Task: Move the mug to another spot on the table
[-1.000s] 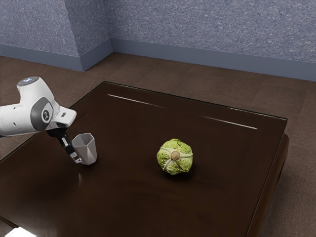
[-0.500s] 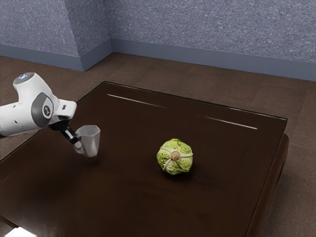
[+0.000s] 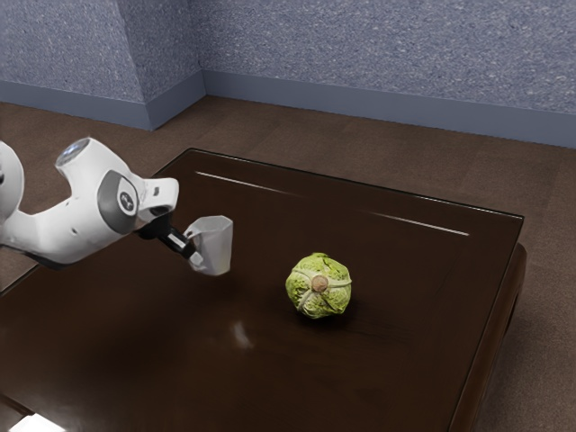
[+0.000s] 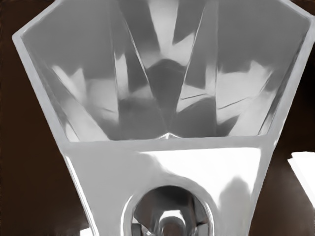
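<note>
As the gripper clamps it, the mug hangs above the table.

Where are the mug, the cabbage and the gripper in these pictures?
mug (image 3: pixel 216 247), exterior view, on its side wall.
cabbage (image 3: pixel 317 284), exterior view, on its stem.
gripper (image 3: pixel 188 249), exterior view, midway between its fingertips.

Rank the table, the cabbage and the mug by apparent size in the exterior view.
1. table, by far the largest.
2. cabbage.
3. mug, narrower than the cabbage, though nearly as tall, so the margin is small.
</note>
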